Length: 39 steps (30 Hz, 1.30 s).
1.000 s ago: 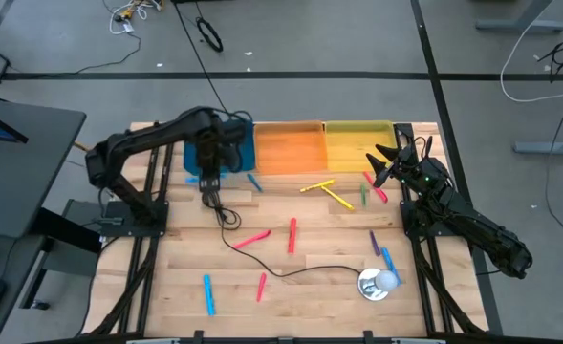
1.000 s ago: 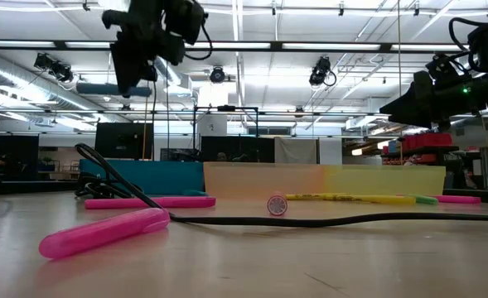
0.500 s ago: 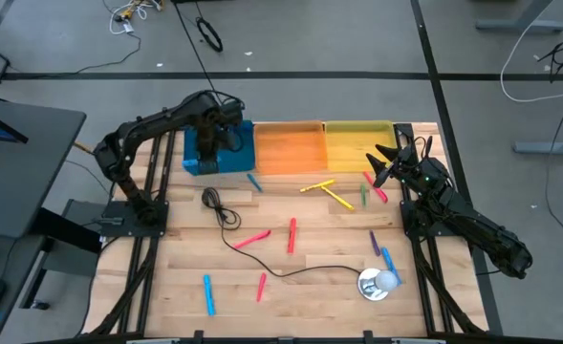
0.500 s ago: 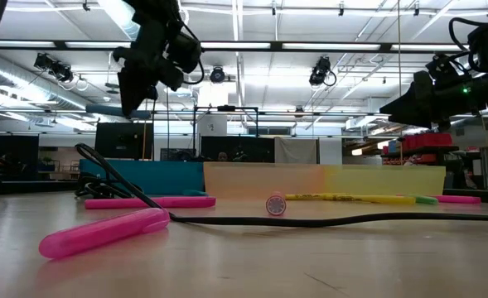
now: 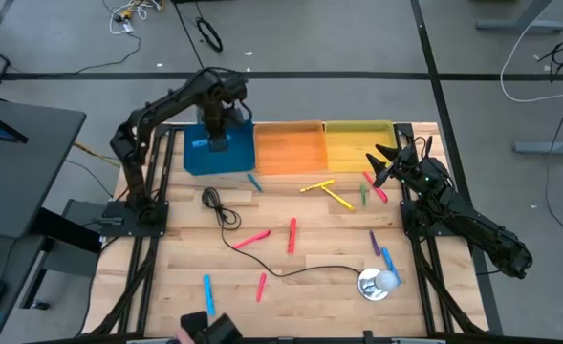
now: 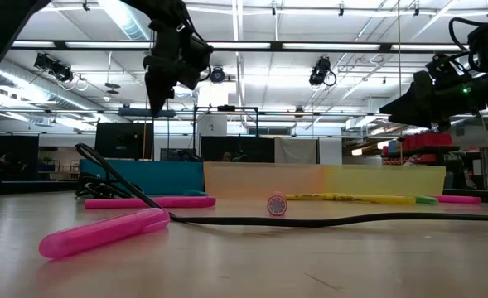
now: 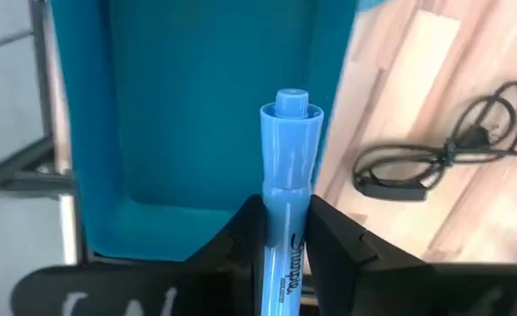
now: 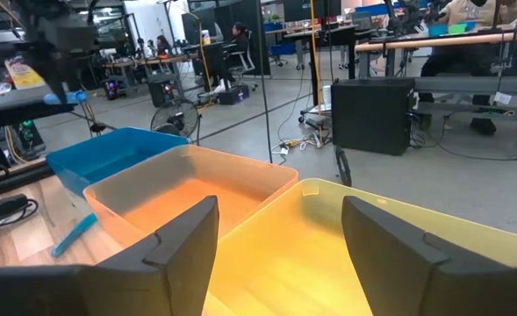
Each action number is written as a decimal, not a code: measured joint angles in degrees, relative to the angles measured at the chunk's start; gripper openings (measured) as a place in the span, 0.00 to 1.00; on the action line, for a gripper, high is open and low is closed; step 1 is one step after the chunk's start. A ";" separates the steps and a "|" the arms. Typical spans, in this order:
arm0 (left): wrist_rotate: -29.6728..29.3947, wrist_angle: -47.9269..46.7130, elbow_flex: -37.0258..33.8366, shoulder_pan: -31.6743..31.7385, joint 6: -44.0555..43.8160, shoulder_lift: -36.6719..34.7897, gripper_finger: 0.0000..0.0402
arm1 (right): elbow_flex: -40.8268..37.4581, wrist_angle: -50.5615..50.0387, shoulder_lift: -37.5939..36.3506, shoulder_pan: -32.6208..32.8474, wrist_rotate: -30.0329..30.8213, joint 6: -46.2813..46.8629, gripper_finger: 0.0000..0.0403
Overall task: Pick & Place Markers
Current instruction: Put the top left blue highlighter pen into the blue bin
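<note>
High view shows the wooden worktop (image 5: pixel 300 263) with blue tray (image 5: pixel 226 158), orange tray (image 5: pixel 291 151) and yellow tray (image 5: pixel 357 145) along its far edge, and the left end effector (image 5: pixel 214 143) hangs above the blue one, clenched on a blue marker (image 7: pixel 290 193), while the right end effector (image 5: pixel 384 164) waits partly open by the yellow tray. To drop it cleanly, I'd judge, stay centred over the blue tray's floor and release low so it can't bounce out among the markers (image 5: pixel 292 235) scattered below. Lettering on the barrel looks like "Sharpie", partly hidden.
</note>
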 joint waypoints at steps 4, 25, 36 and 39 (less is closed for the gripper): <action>2.69 0.03 2.14 1.93 6.07 1.56 0.16 | 0.00 0.01 0.00 0.00 -0.01 0.00 0.61; 2.01 5.78 -0.13 3.22 13.45 2.01 0.16 | 0.00 0.00 0.01 0.00 -0.01 0.00 0.61; 2.52 15.35 -12.21 3.30 13.27 2.08 0.16 | 0.00 -0.02 0.01 0.00 0.01 -0.01 0.61; 3.12 18.11 -14.51 3.28 13.24 2.08 0.16 | 0.00 0.00 0.00 0.00 0.00 0.00 0.61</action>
